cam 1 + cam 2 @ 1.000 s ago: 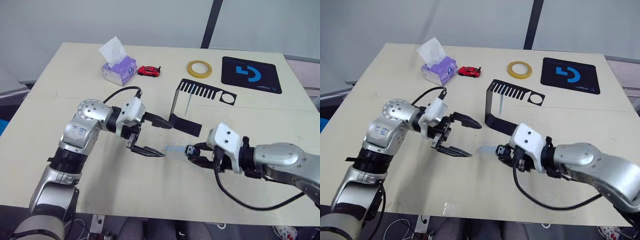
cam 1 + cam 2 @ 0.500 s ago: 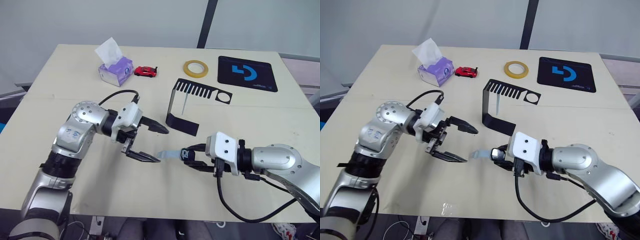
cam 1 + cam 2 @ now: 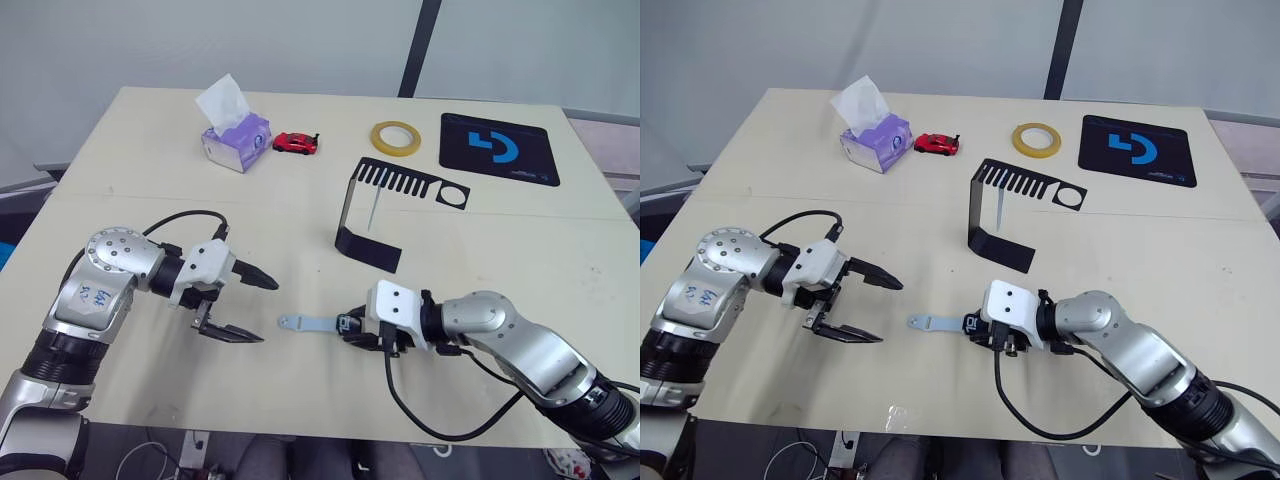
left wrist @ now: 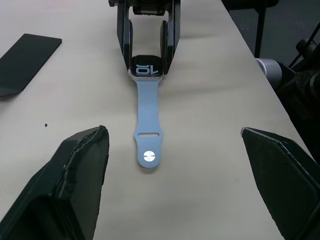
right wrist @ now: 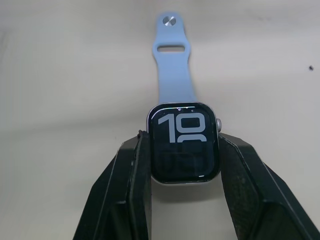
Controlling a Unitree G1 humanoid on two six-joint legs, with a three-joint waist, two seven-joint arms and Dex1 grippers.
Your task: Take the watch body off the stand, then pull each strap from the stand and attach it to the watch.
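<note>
My right gripper (image 5: 184, 137) is shut on the watch body (image 5: 185, 142), a grey-rimmed case with a dark screen and white digits, held low at the table (image 3: 480, 250). One pale blue strap (image 3: 305, 322) is attached to the watch and lies flat on the table, pointing toward my left gripper (image 3: 268, 312). That gripper is open and empty, a short gap from the strap's free end (image 4: 148, 155). The black stand (image 3: 365, 215) stands behind them, with a second pale strap (image 3: 374, 208) hanging from its slotted top arm.
Along the table's far side sit a purple tissue box (image 3: 236, 140), a red toy car (image 3: 297, 142), a yellow tape roll (image 3: 398, 136) and a black mat with a blue logo (image 3: 498, 148). The table's front edge runs close below both arms.
The right gripper has carried the watch and its strap left and down onto the table. The left gripper has drawn back to the left, away from the strap, and stays open.
</note>
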